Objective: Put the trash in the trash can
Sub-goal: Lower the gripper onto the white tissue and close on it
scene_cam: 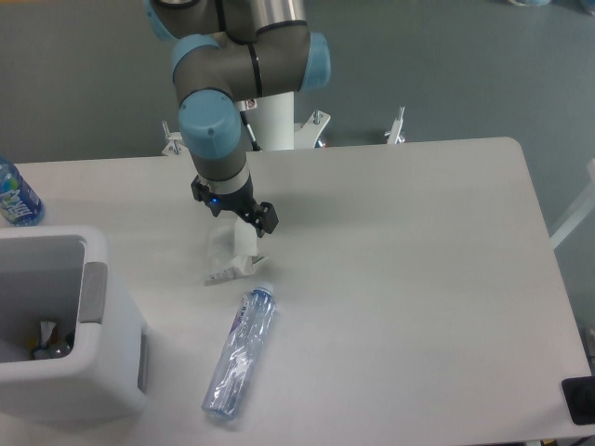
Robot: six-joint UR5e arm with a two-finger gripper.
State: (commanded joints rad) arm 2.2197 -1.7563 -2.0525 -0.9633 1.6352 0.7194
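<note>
On the white table (418,279), the arm is reaching down; its gripper (237,212), fingers apart, is hanging right above the wrapper (230,253); the crushed bottle (240,351) is lying below it.

A white crumpled wrapper (230,255), bluish clear crushed bottle (240,352), white bin (70,395) with grey strip (93,292), blue-labelled water bottle (16,194), black gripper (235,209) and pale grey table (418,279) are seen.
</note>
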